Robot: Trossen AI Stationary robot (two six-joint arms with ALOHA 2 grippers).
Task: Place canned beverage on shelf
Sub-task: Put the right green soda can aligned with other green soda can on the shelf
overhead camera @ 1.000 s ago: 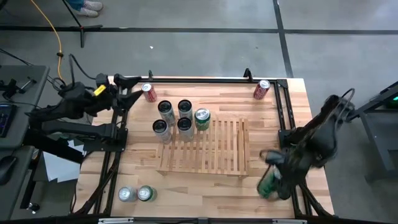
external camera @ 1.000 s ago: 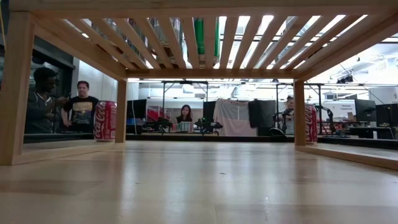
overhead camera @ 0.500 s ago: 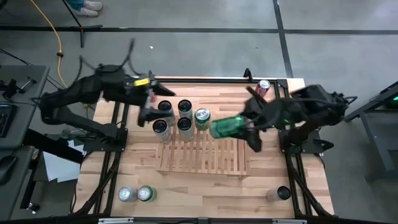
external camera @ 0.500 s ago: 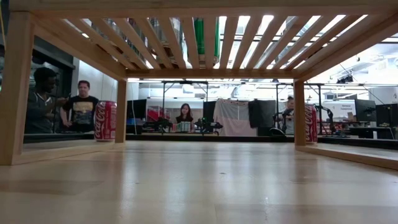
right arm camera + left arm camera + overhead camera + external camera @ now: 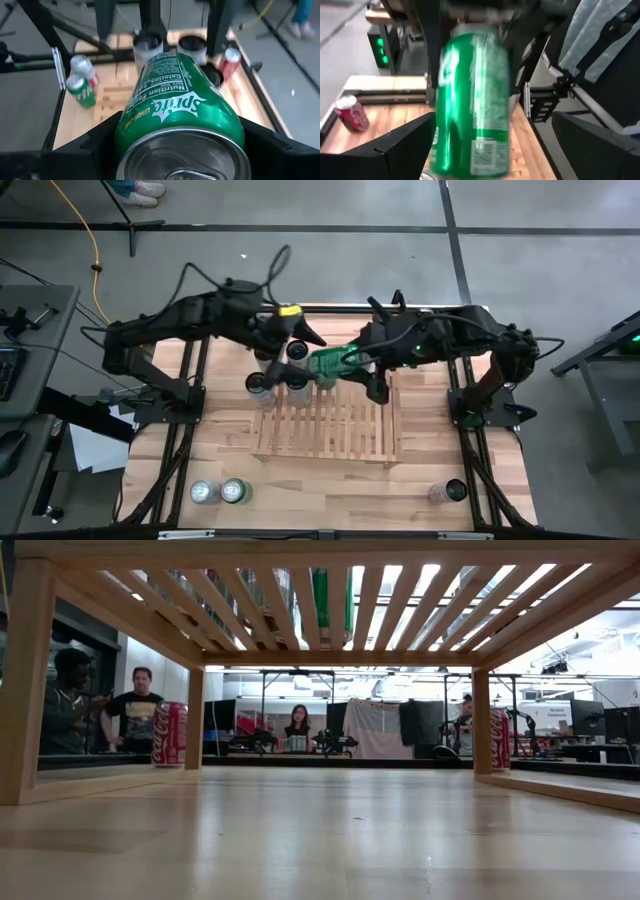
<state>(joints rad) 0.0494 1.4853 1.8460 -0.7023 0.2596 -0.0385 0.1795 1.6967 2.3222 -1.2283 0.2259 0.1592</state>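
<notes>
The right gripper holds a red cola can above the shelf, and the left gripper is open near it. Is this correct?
Not quite. The can in the right gripper is a green Sprite can, not red cola, as the right wrist view shows. It is above the shelf, and the left gripper is open nearby.

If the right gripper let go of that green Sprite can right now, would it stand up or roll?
Probably roll: the green Sprite can lies sideways in the right gripper, above the shelf. Its smooth round wall likely slips easily and may knock the standing cans.
</notes>
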